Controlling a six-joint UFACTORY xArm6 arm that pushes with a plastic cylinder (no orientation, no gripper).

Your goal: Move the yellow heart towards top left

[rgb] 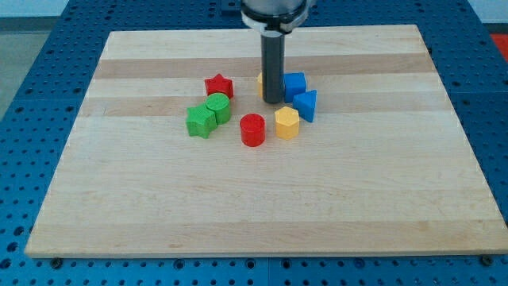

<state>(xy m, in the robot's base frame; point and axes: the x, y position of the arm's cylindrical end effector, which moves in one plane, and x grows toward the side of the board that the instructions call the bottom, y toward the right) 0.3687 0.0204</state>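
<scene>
The yellow heart is mostly hidden behind my rod; only a thin yellow sliver shows at the rod's left edge, above the board's centre. My tip rests on the board directly in front of that heart, between it and the blue cube on the right. A blue triangular block lies to the tip's lower right. A yellow hexagon lies just below the tip, and a red cylinder sits to its lower left.
A red star lies left of the rod. A green cylinder and a green star-like block touch each other below it. The wooden board sits on a blue perforated table.
</scene>
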